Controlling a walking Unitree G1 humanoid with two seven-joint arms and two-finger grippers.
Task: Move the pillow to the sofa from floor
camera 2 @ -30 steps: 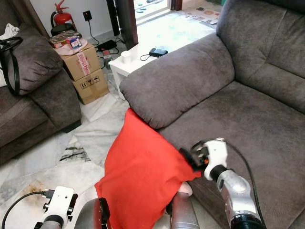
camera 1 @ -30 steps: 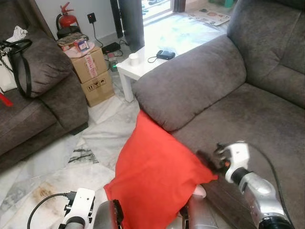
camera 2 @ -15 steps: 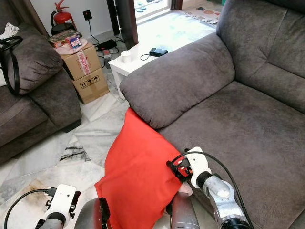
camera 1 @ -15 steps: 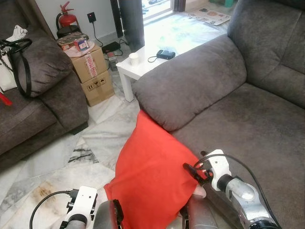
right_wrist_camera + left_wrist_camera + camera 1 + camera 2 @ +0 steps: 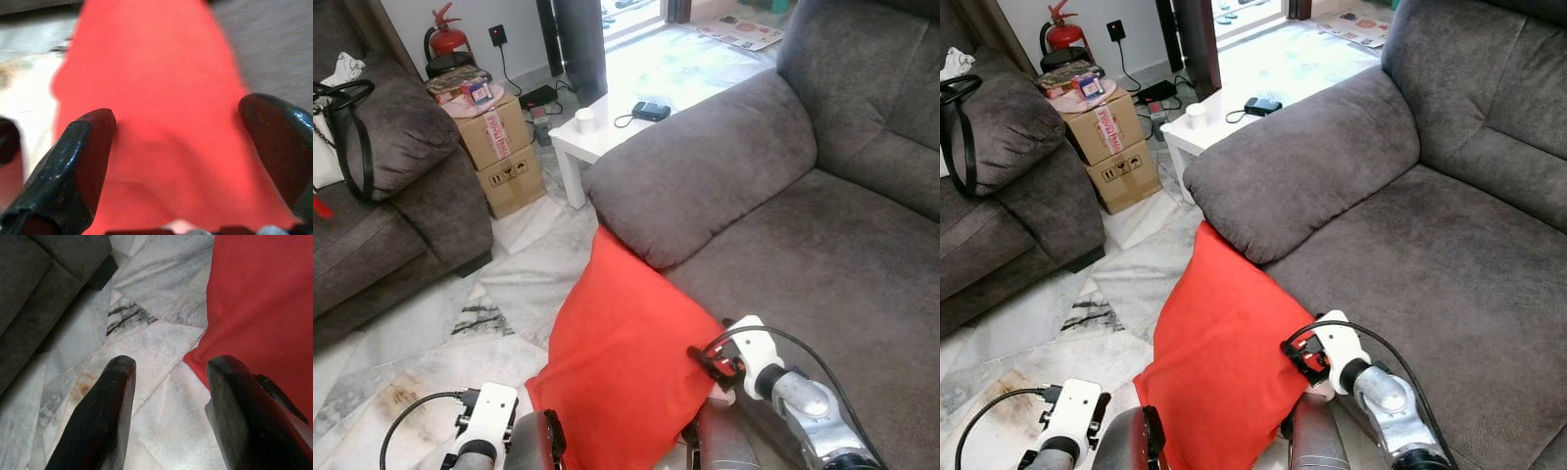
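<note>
Pillow, bright red, stands on the marble floor propped against the front of the grey sofa, its top corner tucked under the padded armrest. From where I stand, the step in hand looks like getting a hold on it before any lift. To do that well, I'd say the right end effector should pinch a good fold of fabric and stuffing near the pillow's sofa-side edge rather than just a corner, so the soft cushion doesn't sag out or slip free on the way up; then it needs to clear the seat front before setting down. That right end effector sits right at the pillow's edge by the seat, its two black fingers spread wide with red cloth between them, gripping nothing yet. The left end effector hangs low over the floor beside the pillow's bottom corner, its fingers also apart and empty, one close to the red fabric.
</note>
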